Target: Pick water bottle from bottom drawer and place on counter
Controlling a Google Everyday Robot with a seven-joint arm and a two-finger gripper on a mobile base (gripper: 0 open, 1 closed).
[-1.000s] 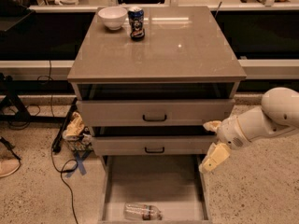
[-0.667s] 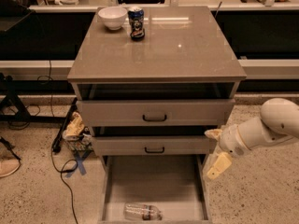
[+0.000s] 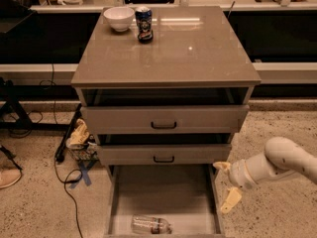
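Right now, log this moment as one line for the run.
gripper: open, just right of bottom drawer | water bottle: lying at drawer front, untouched | counter: no bottle yet

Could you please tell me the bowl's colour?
Small round bowl: white, camera view; pale tool hovers beside grey-beige bottom drawer.

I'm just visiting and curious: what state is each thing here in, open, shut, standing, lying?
Gripper: open, empty, right of the bottom drawer.
Bottom drawer: pulled wide open.
Water bottle: lying on its side at the drawer's front.
Top drawer: slightly open.
Middle drawer: slightly open.
Can: upright on the counter.
Bowl: upright beside the can.
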